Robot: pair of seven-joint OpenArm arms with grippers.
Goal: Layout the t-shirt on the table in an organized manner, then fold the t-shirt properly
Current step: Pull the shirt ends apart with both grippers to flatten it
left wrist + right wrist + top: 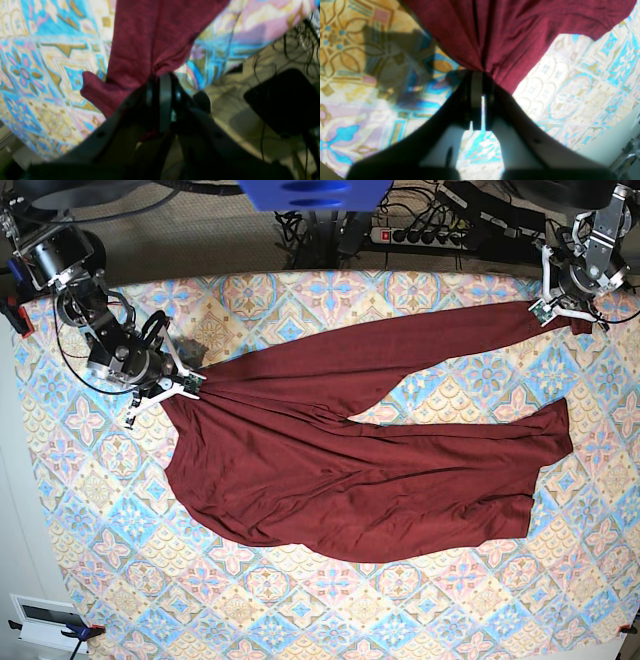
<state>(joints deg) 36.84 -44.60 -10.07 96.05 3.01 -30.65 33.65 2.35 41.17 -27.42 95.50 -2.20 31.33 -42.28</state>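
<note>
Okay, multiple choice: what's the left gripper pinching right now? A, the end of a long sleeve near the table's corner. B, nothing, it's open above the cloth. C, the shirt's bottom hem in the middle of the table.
A: the left gripper is shut on the t-shirt sleeve end by the table corner.

T-shirt (350, 480): soft knit cloth, dark maroon, matt, faintly heathered; creases and gathered pleats near both pinch points.
Table (300, 610): covered with smooth printed cloth, tile pattern in blue, pink and cream; low sheen.
Left gripper (165, 77): black, matt, apparently plastic; one grey smooth finger pad.
Right gripper (477, 75): dark matt fingers, paler smooth body shells behind.
</note>
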